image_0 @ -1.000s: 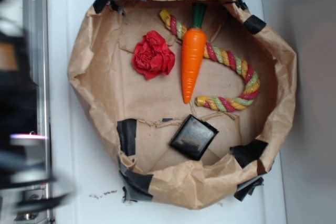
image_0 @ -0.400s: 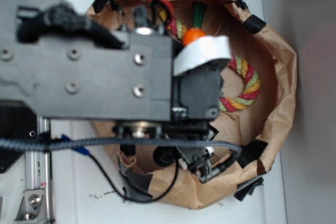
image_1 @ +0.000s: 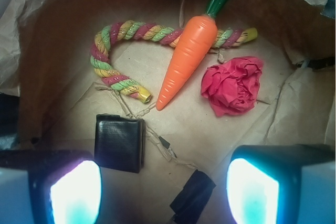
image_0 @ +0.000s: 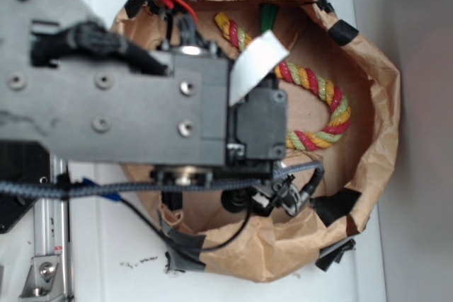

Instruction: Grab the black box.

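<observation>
brown paper bowl (image_1: 47, 35) on a white table (image_0: 92, 259), arm hanging over it.
the gripper (image_1: 157, 192) stands wide apart, holding nothing, its two glowing fingertip pads (image_1: 76, 192) at the bottom corners of the wrist view. the black box (image_1: 119, 142) lies flat on the paper floor just above and inside the left pad, not touched by it. a strip of black tape (image_1: 193, 195) lies between the pads, and thin twine (image_1: 157, 142) runs beside the box. farther out sit the toy carrot (image_1: 186, 59), tip toward the box, the striped rope (image_1: 123, 38) curling behind it, and the red paper flower (image_1: 233, 85) on the right. from the exterior view the arm (image_0: 120, 97) hides the box, and black tape patches (image_0: 342, 32) dot the rim.
</observation>
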